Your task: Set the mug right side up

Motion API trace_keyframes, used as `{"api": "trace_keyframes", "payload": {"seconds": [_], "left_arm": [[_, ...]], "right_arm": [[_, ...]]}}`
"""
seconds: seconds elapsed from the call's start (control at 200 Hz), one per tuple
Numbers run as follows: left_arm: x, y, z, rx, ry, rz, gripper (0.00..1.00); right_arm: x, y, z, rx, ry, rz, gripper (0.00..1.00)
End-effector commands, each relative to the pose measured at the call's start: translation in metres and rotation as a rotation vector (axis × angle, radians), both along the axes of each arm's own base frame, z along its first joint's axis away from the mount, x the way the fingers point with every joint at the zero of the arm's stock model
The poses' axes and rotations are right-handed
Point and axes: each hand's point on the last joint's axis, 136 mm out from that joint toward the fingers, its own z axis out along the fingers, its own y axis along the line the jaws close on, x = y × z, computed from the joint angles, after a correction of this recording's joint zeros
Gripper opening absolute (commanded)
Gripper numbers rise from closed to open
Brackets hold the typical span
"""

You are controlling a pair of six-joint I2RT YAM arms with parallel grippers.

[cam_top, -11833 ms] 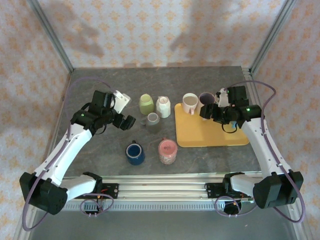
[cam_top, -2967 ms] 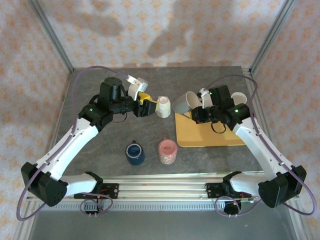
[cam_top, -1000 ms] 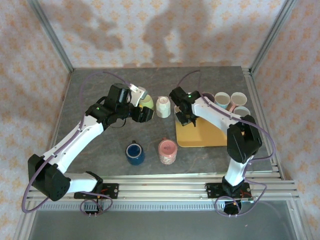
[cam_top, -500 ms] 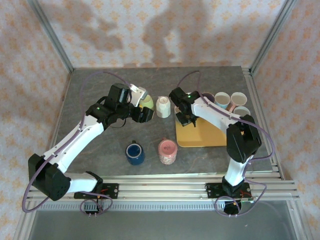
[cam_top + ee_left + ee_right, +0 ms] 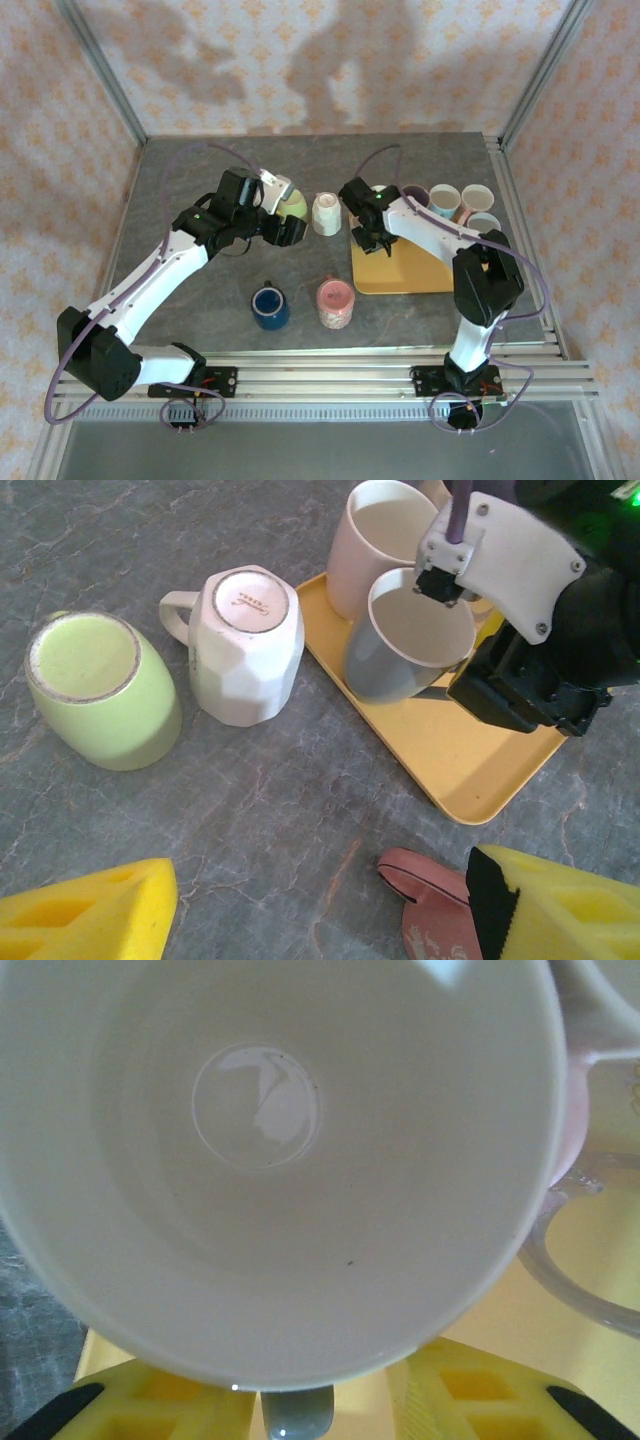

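Note:
A grey mug with a white inside stands upright on the left corner of the yellow tray. My right gripper hangs right over it. Its yellow fingers stand a little apart on either side of the grey handle, with a gap showing, so the right gripper is open. A green mug and a white mug rest bottom up on the table. My left gripper hovers open beside the green mug, and nothing sits between its fingers.
A cream-pink mug stands upright just behind the grey one. Several more upright mugs crowd the table's back right. A blue mug and a pink mug stand near the front. Metal frame posts edge the table.
My right gripper's jaws have parted from shut and let go of the grey mug's handle. The left jaws have narrowed slightly. Both arms have shifted noticeably.

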Motion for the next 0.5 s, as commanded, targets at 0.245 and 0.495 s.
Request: {"api": "trace_keyframes", "payload": {"seconds": [0.245, 0.495], "left_arm": [[-0.012, 0.030, 0.001, 0.054, 0.113, 0.163, 0.79], [-0.042, 0.040, -0.012, 0.035, 0.255, 0.224, 0.78]], "right_arm": [[-0.035, -0.008, 0.062, 0.208, -0.118, -0.081, 0.49], [-0.105, -0.006, 0.050, 0.351, 0.088, -0.048, 0.50]]}}
